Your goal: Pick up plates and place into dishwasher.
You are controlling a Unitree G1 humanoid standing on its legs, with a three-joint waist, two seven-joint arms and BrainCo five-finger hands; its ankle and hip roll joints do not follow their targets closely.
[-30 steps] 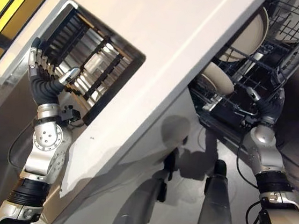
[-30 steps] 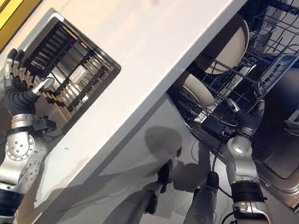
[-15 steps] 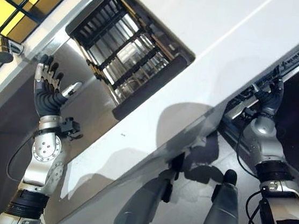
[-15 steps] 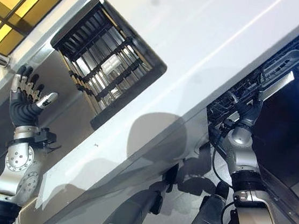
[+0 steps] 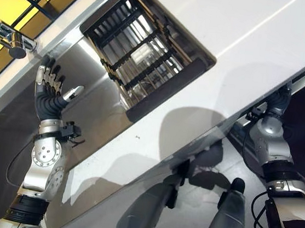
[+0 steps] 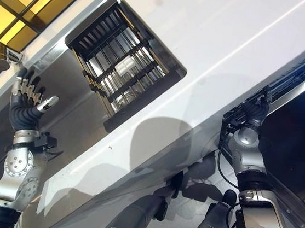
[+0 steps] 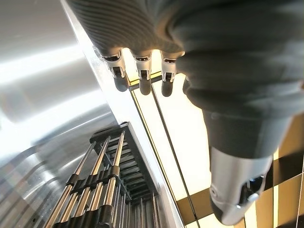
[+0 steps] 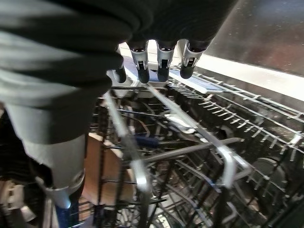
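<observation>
while no plate is held, both hands are kept empty.
left hand is spread beside the drying rack; right hand, fingers straight, is poised over the dishwasher rack, perhaps after a placement; plates cannot be made out.

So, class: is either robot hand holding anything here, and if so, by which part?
Nothing is held. The left hand is raised with open fingers over the sink. The right hand reaches open-fingered to the dishwasher rack, gripping nothing.
</observation>
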